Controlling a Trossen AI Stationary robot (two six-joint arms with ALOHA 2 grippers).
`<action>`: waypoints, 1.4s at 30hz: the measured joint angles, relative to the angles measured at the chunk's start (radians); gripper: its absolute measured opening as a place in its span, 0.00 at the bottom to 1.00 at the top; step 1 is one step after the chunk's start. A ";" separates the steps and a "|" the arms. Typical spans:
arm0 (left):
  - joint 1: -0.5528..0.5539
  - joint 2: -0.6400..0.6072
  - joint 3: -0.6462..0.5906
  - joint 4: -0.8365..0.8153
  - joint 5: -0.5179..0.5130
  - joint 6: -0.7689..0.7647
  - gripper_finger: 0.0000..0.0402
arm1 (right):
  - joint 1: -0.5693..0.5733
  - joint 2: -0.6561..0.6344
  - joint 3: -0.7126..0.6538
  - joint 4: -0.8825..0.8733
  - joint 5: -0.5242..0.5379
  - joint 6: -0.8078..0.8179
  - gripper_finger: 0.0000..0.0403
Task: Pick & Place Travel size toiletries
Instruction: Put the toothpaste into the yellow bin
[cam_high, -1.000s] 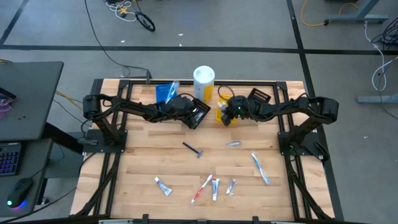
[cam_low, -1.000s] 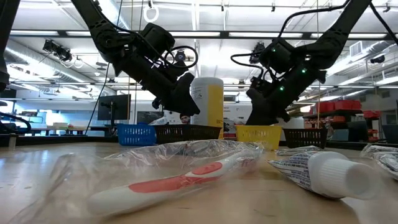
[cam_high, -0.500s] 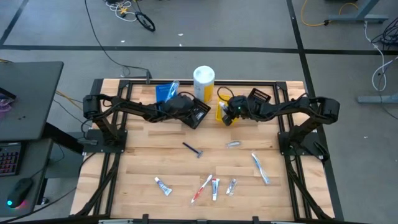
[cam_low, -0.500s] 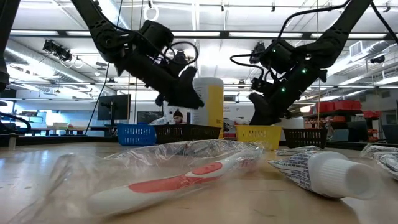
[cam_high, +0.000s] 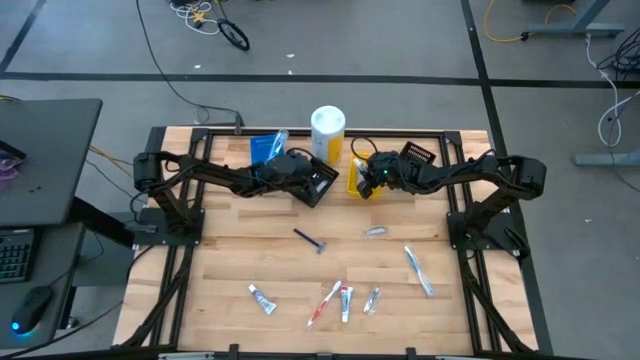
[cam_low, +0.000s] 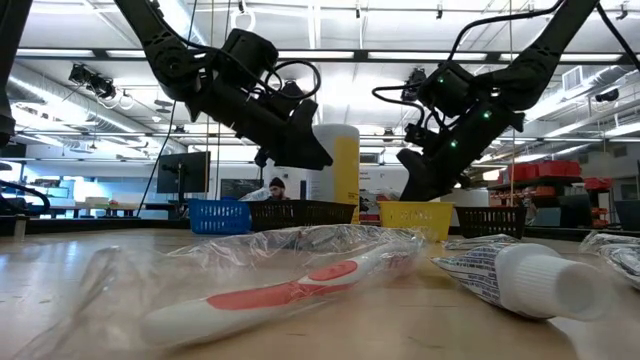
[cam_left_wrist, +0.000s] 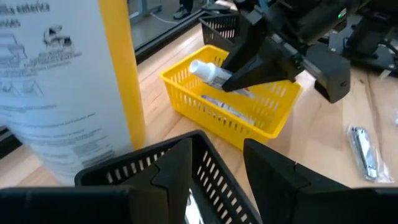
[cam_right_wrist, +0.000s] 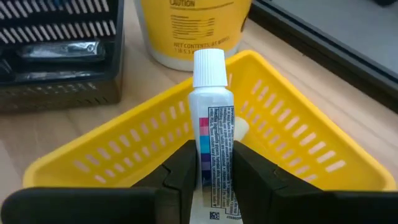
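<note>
The right pincer (cam_right_wrist: 208, 168) grips a small white plastic tube with a white cap and coloured stripes (cam_right_wrist: 211, 124), holding it over the yellow slotted plastic bin (cam_right_wrist: 292, 149). The left pincer (cam_left_wrist: 217, 168) hangs with its jaws apart and empty above the black slotted bin (cam_left_wrist: 211, 186) beside the tall white-and-yellow cylinder (cam_left_wrist: 68, 81) on the table

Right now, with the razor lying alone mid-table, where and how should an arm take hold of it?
Grip the dark razor at the middle of its thin handle, coming straight down from above with the end effector's fingers across the handle's width. It lies flat and diagonal on the bare wooden table, with its head toward the near edge and nothing close beside it, so both sides look free.
</note>
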 joint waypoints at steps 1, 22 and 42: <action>0.000 0.000 0.000 0.000 0.000 0.003 0.38 | 0.000 0.000 0.000 0.001 -0.001 0.010 0.25; 0.000 0.000 0.000 -0.001 0.000 -0.001 0.38 | 0.004 0.000 0.000 0.017 -0.081 0.179 0.25; 0.000 0.000 0.000 -0.001 0.000 -0.002 0.38 | 0.004 0.000 0.000 -0.027 -0.017 0.179 0.51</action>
